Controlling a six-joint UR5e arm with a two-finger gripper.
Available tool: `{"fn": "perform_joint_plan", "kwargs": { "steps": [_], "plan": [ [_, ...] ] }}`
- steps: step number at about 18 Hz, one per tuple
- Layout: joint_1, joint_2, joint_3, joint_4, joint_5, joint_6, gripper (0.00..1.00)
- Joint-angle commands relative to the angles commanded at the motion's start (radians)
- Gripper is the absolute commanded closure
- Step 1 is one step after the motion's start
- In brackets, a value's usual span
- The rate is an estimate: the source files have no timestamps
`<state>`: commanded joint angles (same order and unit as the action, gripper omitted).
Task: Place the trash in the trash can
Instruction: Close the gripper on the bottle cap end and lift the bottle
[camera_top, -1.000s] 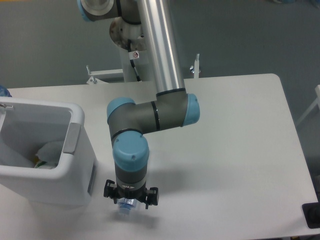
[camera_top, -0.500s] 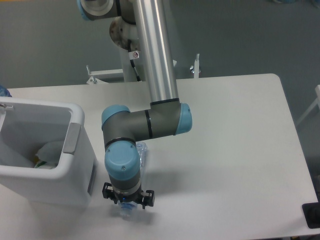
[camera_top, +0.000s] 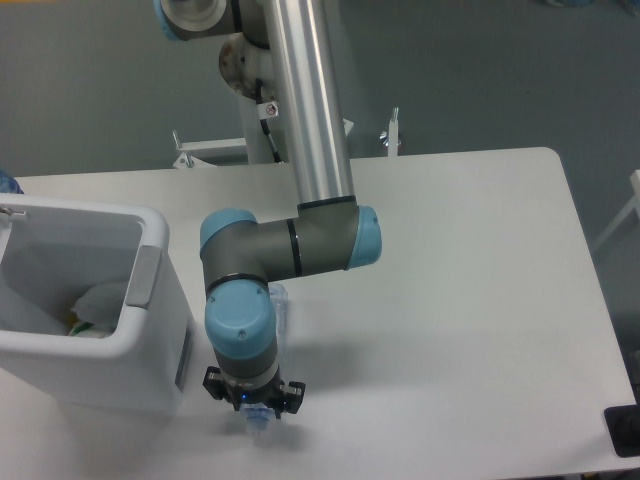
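Bottle (camera_top: 278, 305) mostly hidden behind arm; gripper (camera_top: 254, 408) apparently over it.

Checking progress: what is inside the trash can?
Inside the trash can, a crumpled white wrapper lies at the bottom with something yellowish beside it; the near wall hides the rest.

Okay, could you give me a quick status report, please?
Gripper low over table, jaws closing on bottle. Bottle under arm, outside trash can. Wrapper already binned.
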<state>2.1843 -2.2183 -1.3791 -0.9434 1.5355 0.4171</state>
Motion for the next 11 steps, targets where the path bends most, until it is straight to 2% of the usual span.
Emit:
{"fn": "perform_joint_plan", "kwargs": {
  "steps": [2,7,11],
  "plan": [
    [0.037,0.017,0.031,0.002,-0.015,0.006,0.85],
    [0.118,0.040,0.141,0.003,-0.165,0.002,0.85],
    [0.149,0.112,0.175,0.003,-0.317,-0.014,0.85]
  ]
}}
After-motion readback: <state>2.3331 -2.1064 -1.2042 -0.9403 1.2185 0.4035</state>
